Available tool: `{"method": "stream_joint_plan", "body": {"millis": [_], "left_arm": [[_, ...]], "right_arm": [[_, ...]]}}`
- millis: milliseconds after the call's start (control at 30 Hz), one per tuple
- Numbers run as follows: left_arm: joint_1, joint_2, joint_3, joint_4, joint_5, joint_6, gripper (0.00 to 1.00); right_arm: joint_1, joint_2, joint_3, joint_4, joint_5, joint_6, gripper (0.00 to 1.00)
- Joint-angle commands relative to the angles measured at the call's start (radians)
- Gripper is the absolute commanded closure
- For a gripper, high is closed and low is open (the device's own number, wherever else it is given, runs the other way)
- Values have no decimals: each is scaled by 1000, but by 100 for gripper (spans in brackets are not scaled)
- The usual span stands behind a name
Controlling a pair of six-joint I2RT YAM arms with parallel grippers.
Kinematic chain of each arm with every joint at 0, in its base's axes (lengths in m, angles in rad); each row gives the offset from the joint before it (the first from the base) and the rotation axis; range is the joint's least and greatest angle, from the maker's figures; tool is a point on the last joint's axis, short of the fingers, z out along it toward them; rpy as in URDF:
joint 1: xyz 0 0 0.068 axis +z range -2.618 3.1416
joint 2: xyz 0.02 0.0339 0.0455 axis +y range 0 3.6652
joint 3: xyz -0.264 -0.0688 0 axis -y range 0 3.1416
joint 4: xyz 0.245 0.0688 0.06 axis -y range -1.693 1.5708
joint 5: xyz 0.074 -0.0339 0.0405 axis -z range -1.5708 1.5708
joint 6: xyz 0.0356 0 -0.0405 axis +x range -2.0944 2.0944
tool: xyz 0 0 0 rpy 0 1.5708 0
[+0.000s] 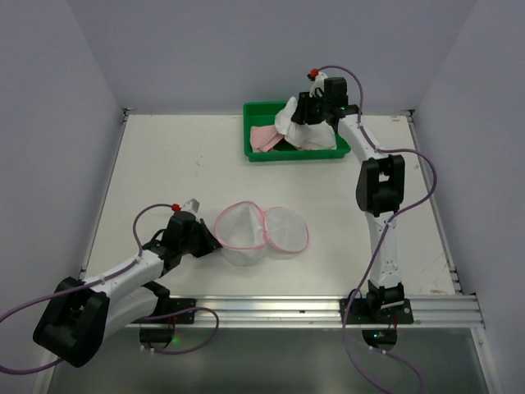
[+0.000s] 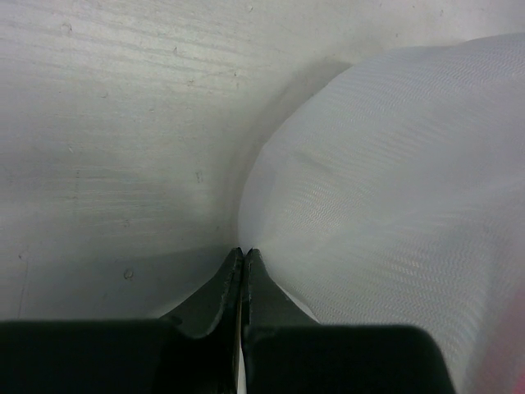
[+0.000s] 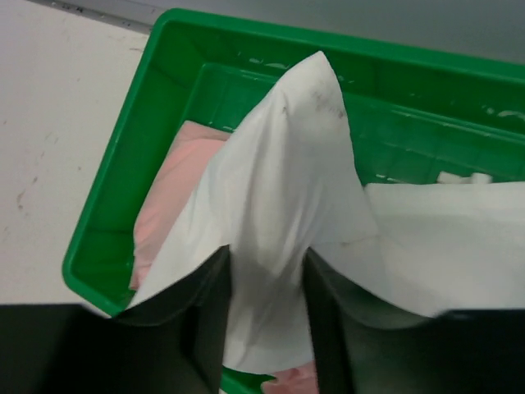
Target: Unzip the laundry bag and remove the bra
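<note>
Left gripper (image 2: 244,253) pinches the mesh of the open laundry bag (image 1: 244,230), mid-table. Right gripper (image 3: 264,279) is letting go of the white bra (image 3: 287,164) over the green tray (image 3: 123,213).

Left arm (image 1: 123,275): low, lower left.
Left hand (image 2: 244,253): pinched tight on the laundry bag (image 2: 394,213).
Right arm (image 1: 381,185): reaching to upper centre.
Right hand (image 3: 267,267): letting go of the bra (image 3: 287,164).

We view the whole desk (image 1: 164,164) from above its near edge. Left wrist: close against, apparently, the laundry bag (image 2: 385,205); right wrist: steeply into the green tray (image 3: 111,217), shared overhead.
</note>
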Motion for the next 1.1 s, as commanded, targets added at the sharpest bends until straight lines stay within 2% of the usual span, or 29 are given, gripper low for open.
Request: {"method": "stream_joint_plan", "body": {"millis": [0, 33, 100, 133, 233, 367, 433, 533, 567, 633, 667, 700, 867, 1067], "left_arm": [[0, -22, 8, -18, -15, 0, 100], [-1, -27, 6, -24, -15, -1, 100], [-1, -51, 5, -33, -21, -3, 100], [-1, -59, 5, -45, -24, -4, 100], [-1, -100, 6, -73, -39, -12, 100], [-1, -137, 16, -99, -65, -15, 100], [-1, -146, 20, -108, -78, -20, 100], [-1, -142, 31, -99, -76, -27, 100], [0, -137, 33, -93, -73, -33, 100], [0, -119, 33, -59, -61, -50, 100], [2, -111, 31, -45, -52, -56, 100], [2, -93, 31, -28, -41, -61, 100], [5, -56, 28, 45, -45, -106, 100], [3, -103, -16, 73, -87, -188, 100]], "right_arm": [[12, -47, 15, -23, -11, -11, 50], [12, -61, 2, -14, 7, -8, 37], [12, -90, -21, -3, 29, -9, 31], [12, -128, -28, 0, 47, -3, 24], [12, -238, -70, 31, 64, 17, 17], [14, -421, -240, 72, 125, 74, 9], [14, -499, -317, 74, 144, 133, 7], [14, -677, -539, 91, 150, 250, 7], [14, -725, -677, 117, 143, 276, 7], [17, -868, -832, 194, 135, 348, 8], [17, -917, -986, 225, 142, 371, 8], [17, -1001, -1053, 245, 147, 388, 9], [22, -1170, -1401, 236, 150, 479, 13], [76, -1281, -1658, 256, 34, 575, 17]]}}
